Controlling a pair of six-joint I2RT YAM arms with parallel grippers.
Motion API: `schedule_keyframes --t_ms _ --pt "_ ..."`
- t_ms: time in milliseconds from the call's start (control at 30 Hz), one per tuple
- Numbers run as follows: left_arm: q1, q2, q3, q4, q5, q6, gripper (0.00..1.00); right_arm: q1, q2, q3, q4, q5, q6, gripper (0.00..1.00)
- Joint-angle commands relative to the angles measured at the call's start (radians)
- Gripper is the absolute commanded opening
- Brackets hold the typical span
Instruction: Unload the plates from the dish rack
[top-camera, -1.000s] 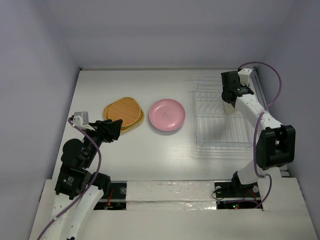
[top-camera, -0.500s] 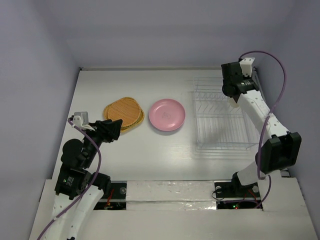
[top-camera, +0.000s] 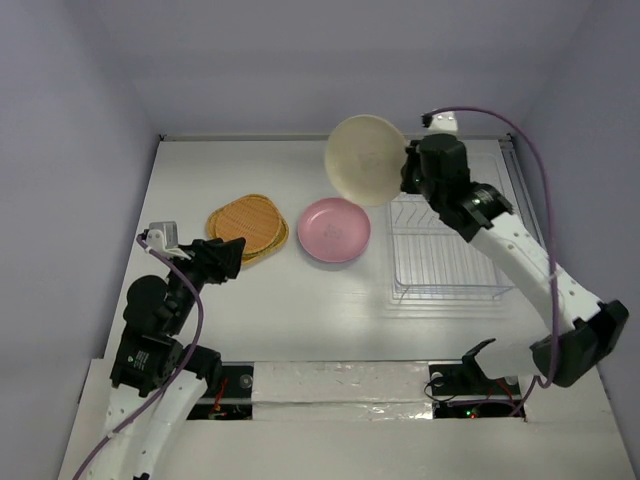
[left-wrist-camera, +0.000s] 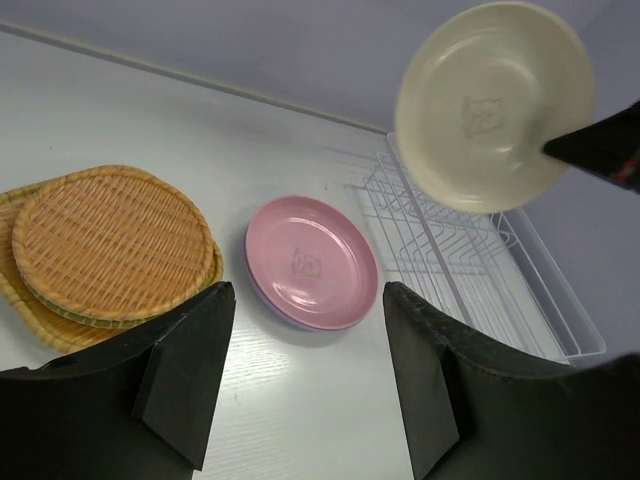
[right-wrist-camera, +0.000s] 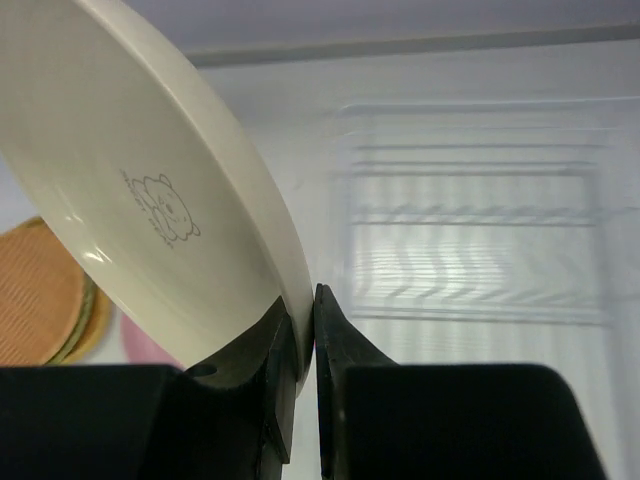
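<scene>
My right gripper (top-camera: 408, 172) is shut on the rim of a round cream plate (top-camera: 364, 160) and holds it on edge in the air, left of the wire dish rack (top-camera: 445, 240). The plate also shows in the right wrist view (right-wrist-camera: 150, 210) and the left wrist view (left-wrist-camera: 492, 105). No plates show in the rack's slots. A pink plate (top-camera: 335, 229) lies on a lavender one (left-wrist-camera: 262, 297) on the table. Two orange woven plates (top-camera: 247, 226) lie stacked to its left. My left gripper (left-wrist-camera: 305, 375) is open and empty above the table, near the orange plates.
Pale lavender walls close the table on the left, back and right. The rack (right-wrist-camera: 480, 235) stands at the right wall. White table (top-camera: 300, 300) lies bare in front of the plates.
My right arm has swung from the rack's far end up and to the left, lifting the cream plate out of the rack. The left arm has not moved.
</scene>
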Motion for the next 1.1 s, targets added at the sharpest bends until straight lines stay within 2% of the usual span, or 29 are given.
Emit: schedule_keyframes --t_ms 0,100,133,267,367,533,900,1067 --pt "-0.008 0.022 -0.002 0.038 -0.015 -0.006 0.58 0.04 0.108 -0.068 0.191 -0.28 0.073 0.0" --pt "-0.008 0.029 -0.002 0.035 -0.024 -0.006 0.63 0.049 0.187 -0.096 0.251 -0.369 0.099 0.0" --pt "-0.008 0.032 -0.002 0.036 -0.025 -0.008 0.72 0.049 0.206 -0.102 0.264 -0.403 0.107 0.0" --pt "-0.008 0.042 -0.002 0.035 -0.027 -0.009 0.87 0.049 0.283 -0.134 0.304 -0.428 0.124 0.0" --pt "-0.008 0.053 -0.002 0.033 -0.026 -0.009 0.91 0.049 0.329 -0.154 0.324 -0.44 0.133 0.0" --pt "0.003 0.061 -0.002 0.035 -0.024 -0.008 0.91 0.049 0.378 -0.173 0.324 -0.425 0.139 0.03" --pt "0.012 0.068 -0.002 0.036 -0.019 -0.008 0.92 0.049 0.373 -0.226 0.296 -0.36 0.132 0.26" --pt "0.012 0.073 -0.002 0.04 -0.013 -0.009 0.92 0.049 0.341 -0.242 0.284 -0.349 0.127 0.59"
